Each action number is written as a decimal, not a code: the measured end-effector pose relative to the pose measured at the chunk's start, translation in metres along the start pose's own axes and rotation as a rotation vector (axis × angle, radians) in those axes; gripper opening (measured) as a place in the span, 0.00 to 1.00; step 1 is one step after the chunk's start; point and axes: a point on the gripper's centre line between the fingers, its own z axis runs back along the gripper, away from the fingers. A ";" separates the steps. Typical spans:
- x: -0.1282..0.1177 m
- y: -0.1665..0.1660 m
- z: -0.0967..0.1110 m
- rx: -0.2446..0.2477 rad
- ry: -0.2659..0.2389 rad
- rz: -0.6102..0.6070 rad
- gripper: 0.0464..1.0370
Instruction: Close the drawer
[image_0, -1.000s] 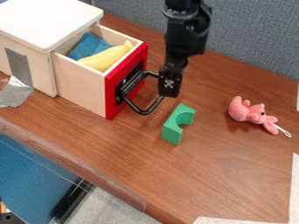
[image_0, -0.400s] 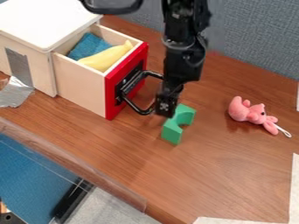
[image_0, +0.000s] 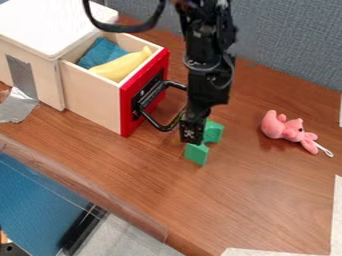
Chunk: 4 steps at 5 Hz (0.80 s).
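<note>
Well, the drawer (image_0: 90, 97) stands pulled out of the white-topped cabinet (image_0: 50, 25), and the gripper (image_0: 191, 134) is beside its black handle (image_0: 159, 125), partly in front of the green block (image_0: 197, 154); whether it's spread or closed up, I can't tell. Best to press near the middle of the red front (image_0: 128, 110) and push straight toward the cabinet, slow and even, so the drawer doesn't skew or the block get dragged along

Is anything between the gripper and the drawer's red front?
Only the drawer's own handle, jutting from the red front toward the gripper. The green block lies on the gripper's other side, away from the drawer.
</note>
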 end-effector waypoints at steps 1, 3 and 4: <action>0.002 0.001 -0.006 0.002 -0.014 -0.009 0.96; -0.013 0.004 -0.021 -0.018 0.012 0.013 0.96; -0.016 0.004 -0.022 -0.015 0.023 0.010 0.96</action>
